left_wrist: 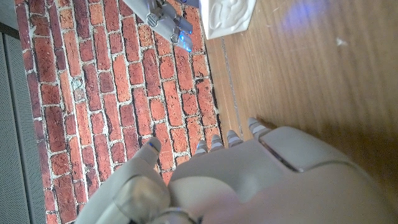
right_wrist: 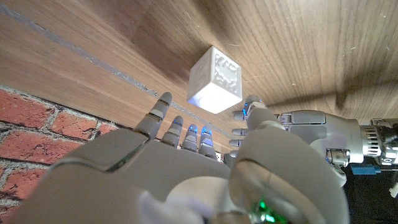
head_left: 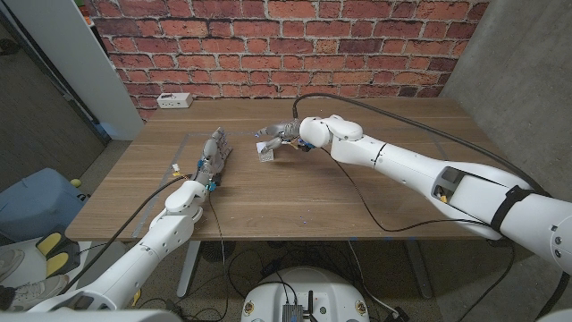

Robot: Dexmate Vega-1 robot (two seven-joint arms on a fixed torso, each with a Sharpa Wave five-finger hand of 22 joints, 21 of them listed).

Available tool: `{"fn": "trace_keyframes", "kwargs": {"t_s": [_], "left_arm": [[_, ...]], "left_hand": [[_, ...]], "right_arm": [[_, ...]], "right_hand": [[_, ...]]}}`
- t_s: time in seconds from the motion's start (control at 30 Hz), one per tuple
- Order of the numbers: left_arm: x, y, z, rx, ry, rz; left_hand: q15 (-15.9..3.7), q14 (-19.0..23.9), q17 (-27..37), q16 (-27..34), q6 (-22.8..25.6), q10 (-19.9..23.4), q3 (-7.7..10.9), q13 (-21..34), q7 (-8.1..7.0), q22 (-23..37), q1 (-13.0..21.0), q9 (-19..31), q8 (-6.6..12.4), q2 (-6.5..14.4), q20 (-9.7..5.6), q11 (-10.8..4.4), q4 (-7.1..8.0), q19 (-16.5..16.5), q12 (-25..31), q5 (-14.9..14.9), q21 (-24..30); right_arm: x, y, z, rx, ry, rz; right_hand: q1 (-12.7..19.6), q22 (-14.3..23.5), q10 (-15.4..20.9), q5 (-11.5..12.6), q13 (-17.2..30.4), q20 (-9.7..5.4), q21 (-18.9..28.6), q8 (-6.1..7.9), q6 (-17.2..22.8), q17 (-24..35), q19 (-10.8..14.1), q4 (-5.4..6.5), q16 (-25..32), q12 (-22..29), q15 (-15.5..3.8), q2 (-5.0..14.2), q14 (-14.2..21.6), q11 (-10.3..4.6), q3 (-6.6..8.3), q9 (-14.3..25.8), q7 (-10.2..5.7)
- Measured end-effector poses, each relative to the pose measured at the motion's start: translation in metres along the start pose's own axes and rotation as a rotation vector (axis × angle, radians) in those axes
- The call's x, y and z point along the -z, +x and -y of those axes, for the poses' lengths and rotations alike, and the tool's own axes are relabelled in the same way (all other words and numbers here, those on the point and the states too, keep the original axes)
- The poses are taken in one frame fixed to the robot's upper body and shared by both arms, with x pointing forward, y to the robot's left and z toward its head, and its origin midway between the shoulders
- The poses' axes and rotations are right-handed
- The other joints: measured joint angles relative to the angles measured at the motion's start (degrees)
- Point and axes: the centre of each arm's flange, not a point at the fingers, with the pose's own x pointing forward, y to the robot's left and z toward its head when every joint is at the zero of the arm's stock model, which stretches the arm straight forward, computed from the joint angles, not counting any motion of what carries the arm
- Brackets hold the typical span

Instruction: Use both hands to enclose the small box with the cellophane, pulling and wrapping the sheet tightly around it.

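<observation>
I take the small white cube-shaped box with an embossed face [head_left: 266, 153] as my reference; it sits on the wooden table [head_left: 357, 192], near mid-table.

1. Left hand [head_left: 214, 150]: positioned left of the box and apart from it, over the left part of the transparent cellophane sheet [head_left: 192, 165]. Its fingers are extended and grip nothing that I can see; contact with the film cannot be confirmed, as the sheet is nearly invisible.
2. Box: in the right wrist view the box [right_wrist: 215, 79] shows bare faces, with no film drawn over it.
3. Right hand [head_left: 284, 134]: just behind and right of the box, fingers [right_wrist: 160, 109] spread toward it, holding nothing.

Status, by my judgement: wrapping has not begun. Remaining: grip the sheet edges, pull them over the box, and tighten with both hands.
</observation>
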Motion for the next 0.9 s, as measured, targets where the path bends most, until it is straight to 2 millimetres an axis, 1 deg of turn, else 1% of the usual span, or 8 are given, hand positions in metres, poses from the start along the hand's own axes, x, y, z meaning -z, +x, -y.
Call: {"fn": "trace_keyframes", "kwargs": {"t_s": [0.4,0.5,0.57,0.6,0.67,0.73,0.8,0.9], "left_arm": [[0.001,0.001,-0.003,-0.010,-0.003,-0.003],[0.001,0.002,-0.005,-0.013,-0.003,-0.003],[0.001,0.002,-0.005,-0.014,-0.003,-0.005],[0.002,0.002,-0.005,-0.014,-0.004,-0.005],[0.002,0.003,-0.005,-0.015,-0.004,-0.006],[0.002,0.003,-0.006,-0.016,-0.004,-0.008],[0.002,0.004,-0.006,-0.017,-0.004,-0.009],[0.002,0.005,-0.007,-0.017,-0.004,-0.010]], "left_hand": [[0.00,0.0,0.0,0.0,0.0,0.0,0.00,0.0,0.00,0.0,0.0,0.0,0.00,0.0,0.00,0.00,0.00,0.0,0.0,0.0,0.0],[0.00,0.0,0.0,0.0,0.0,0.0,-0.07,0.0,0.00,0.0,0.0,0.0,0.00,0.0,0.00,0.00,-0.07,0.0,0.0,0.0,0.0],[0.00,0.0,0.0,0.0,0.0,0.0,-0.42,0.0,0.00,0.0,0.0,0.0,0.00,0.0,0.00,0.00,-0.06,0.0,0.0,0.0,0.0],[0.00,0.0,0.0,0.0,-0.1,0.0,-0.49,0.0,0.10,0.0,0.0,0.0,0.00,0.0,0.00,0.00,0.00,0.0,0.0,0.0,-0.1],[0.00,0.0,0.0,0.0,-0.2,0.0,-0.49,0.0,0.21,0.0,0.0,0.0,0.00,0.0,0.00,0.00,0.00,0.0,0.0,0.0,-0.2],[0.00,0.0,0.0,0.0,-0.2,0.0,-0.49,0.0,0.21,0.0,0.0,0.0,0.00,0.0,0.00,0.00,0.00,0.0,0.0,0.0,-0.2],[0.00,0.0,0.0,0.0,-0.2,0.0,-0.49,0.0,0.21,0.0,0.0,0.0,0.00,0.0,0.00,0.00,0.00,0.0,0.0,0.0,-0.2],[0.00,0.0,0.0,0.0,-0.2,0.0,-0.48,0.0,0.21,0.0,0.0,0.0,0.00,0.0,0.00,0.00,0.00,0.0,0.0,0.0,-0.2]], "right_arm": [[0.000,0.017,-0.001,-0.043,-0.031,-0.005],[0.000,0.020,-0.002,-0.052,-0.040,-0.004],[-0.001,0.022,-0.002,-0.057,-0.045,-0.005],[0.000,0.024,-0.002,-0.060,-0.047,-0.009],[-0.001,0.025,-0.003,-0.064,-0.053,-0.008],[-0.001,0.027,-0.003,-0.064,-0.062,-0.010],[-0.001,0.028,-0.003,-0.064,-0.067,-0.011],[-0.001,0.030,-0.003,-0.057,-0.078,-0.013]], "right_hand": [[1.1,0.0,0.2,0.0,0.0,0.21,0.0,0.00,0.0,0.0,0.2,0.00,0.0,0.0,-0.15,-0.45,0.4,0.22,0.00,0.0,0.00],[1.6,0.0,0.3,0.0,0.0,0.02,0.0,0.22,0.0,0.0,0.4,-0.18,0.0,0.4,-0.39,-0.36,0.8,0.26,0.18,0.0,0.00],[2.2,0.0,0.7,0.0,0.0,0.23,0.0,0.48,0.1,0.0,1.0,-0.25,0.0,0.6,-0.37,-0.58,1.7,0.65,0.25,0.0,0.09],[3.2,0.0,1.3,0.0,0.0,0.19,0.1,0.73,0.6,0.0,1.7,-0.41,0.2,0.8,-0.41,-0.75,2.4,0.81,0.41,0.0,0.46],[5.1,0.1,3.0,0.0,0.0,-0.01,0.5,0.88,2.0,0.0,3.3,-0.48,0.9,1.4,-0.58,-1.15,4.8,0.88,0.48,0.0,0.33],[6.7,0.2,5.2,0.0,0.0,-0.34,0.8,1.56,3.9,0.3,4.9,-0.48,1.8,2.0,-0.69,-1.35,7.6,1.18,0.48,0.0,0.46],[8.4,0.2,8.5,0.2,0.2,-0.66,1.0,2.26,6.6,0.6,6.5,-0.45,2.7,3.0,-0.73,-1.40,10.4,1.56,0.46,0.0,0.52],[10.8,0.3,14.7,0.3,0.5,-1.38,1.9,3.56,12.8,1.7,9.9,0.19,5.1,4.6,-0.82,-0.90,15.9,1.88,-0.19,0.1,0.17]]}}
